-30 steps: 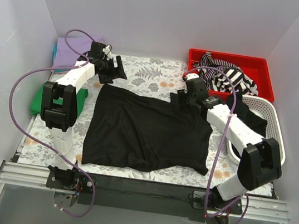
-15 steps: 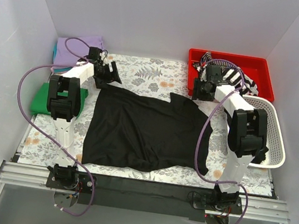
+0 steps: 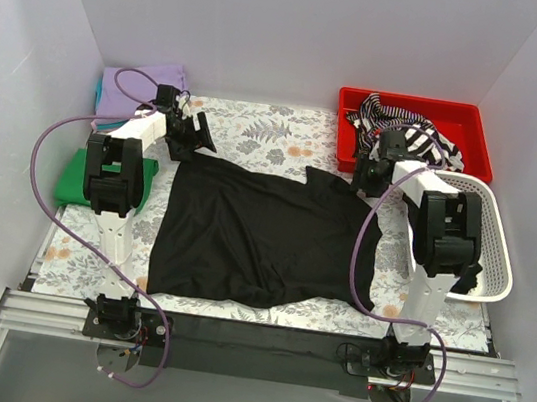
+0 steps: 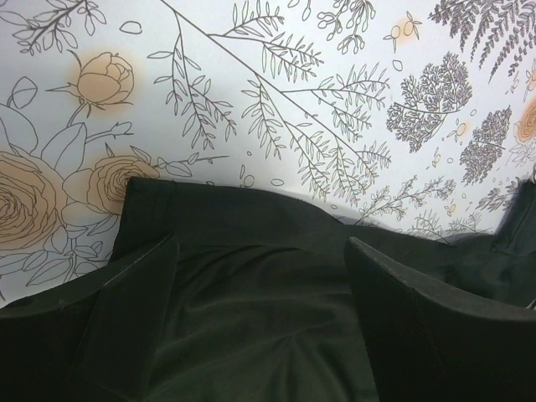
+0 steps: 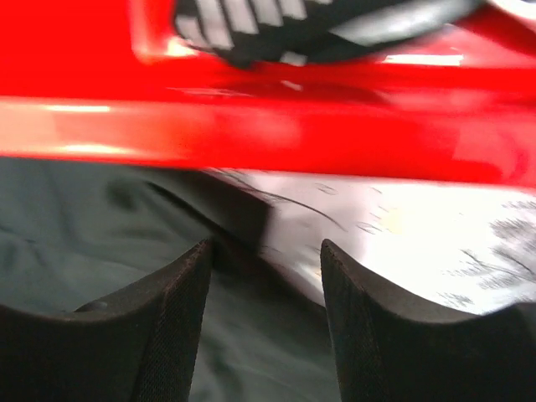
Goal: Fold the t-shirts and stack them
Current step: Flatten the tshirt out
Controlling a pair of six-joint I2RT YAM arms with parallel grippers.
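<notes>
Black t-shirt (image 3: 263, 236) is in the middle of the floral table cover (image 3: 280, 127), spread out as a rough rectangle. It isn't folded into a packet. The near hem is wavy and the near-right corner sticks out to a point. A sleeve lump shows at the far right edge.

Other shirts are on the left:
- lavender t-shirt (image 3: 139, 86) in the far-left corner
- a sliver of teal t-shirt (image 3: 100, 93) showing beside it
- green t-shirt (image 3: 67, 181) at the left edge, partly hidden behind the left arm

Left gripper (image 3: 192, 134) is at the far-left corner of the black shirt. In the wrist view the left gripper (image 4: 260, 327) is spread wide, with both fingers (image 4: 126, 318) over the black fabric (image 4: 251, 243). The shirt edge and bare cover (image 4: 293, 84) are just ahead. Nothing is pinched between the fingers. I can't tell if the tips touch the cloth.

Right gripper (image 3: 368, 176) is at the far-right corner of the shirt, just beside the red bin (image 3: 414, 104). The wrist view is blurred. There the right gripper (image 5: 264, 327) is also parted with an empty gap, and dark fabric (image 5: 84, 226) lies under and left of the fingers (image 5: 159, 327). The red bin wall (image 5: 293, 134) is straight ahead. A striped garment (image 5: 276, 21) lies behind its rim, and the top view shows the same garment (image 3: 410, 131) piled inside the bin.

White basket (image 3: 502, 231) is on the right, behind the right arm.
</notes>
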